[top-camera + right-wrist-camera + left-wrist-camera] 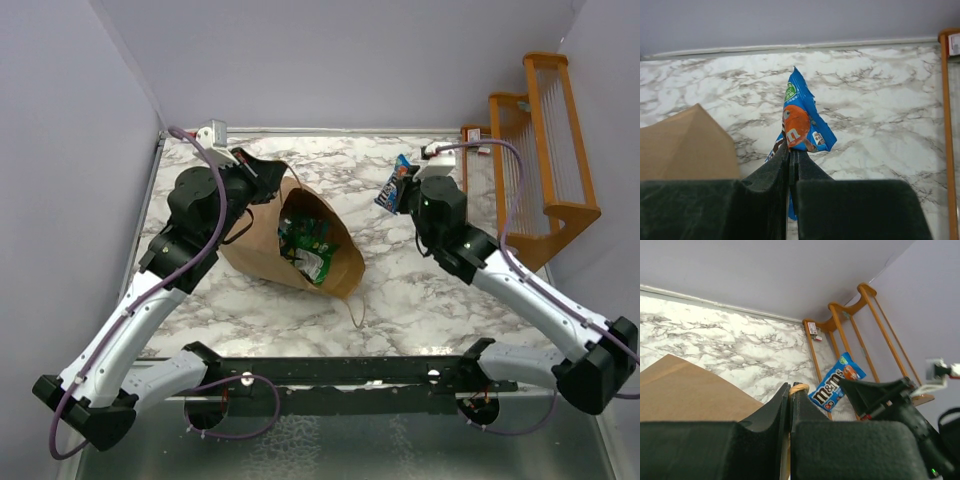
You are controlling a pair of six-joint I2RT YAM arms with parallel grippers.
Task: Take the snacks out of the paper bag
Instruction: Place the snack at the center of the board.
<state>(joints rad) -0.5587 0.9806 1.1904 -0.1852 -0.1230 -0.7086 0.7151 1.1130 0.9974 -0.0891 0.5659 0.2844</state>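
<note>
Bare marble table (420,290) lies open between the paper bag (262,240), left of centre, and the orange wooden rack (545,140) at the far right edge. The left gripper (791,390) pinches the bag's twisted handle (799,388). The right gripper (791,150) clamps a blue M&M's packet (799,120) near the rack. Green packets (308,245) lie in the bag's mouth.

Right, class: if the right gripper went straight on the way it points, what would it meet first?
Beyond the packet it holds, the right gripper would probably meet the back wall, passing above the bare table. The bag lies left of that line, the rack right. Depth is unclear.
</note>
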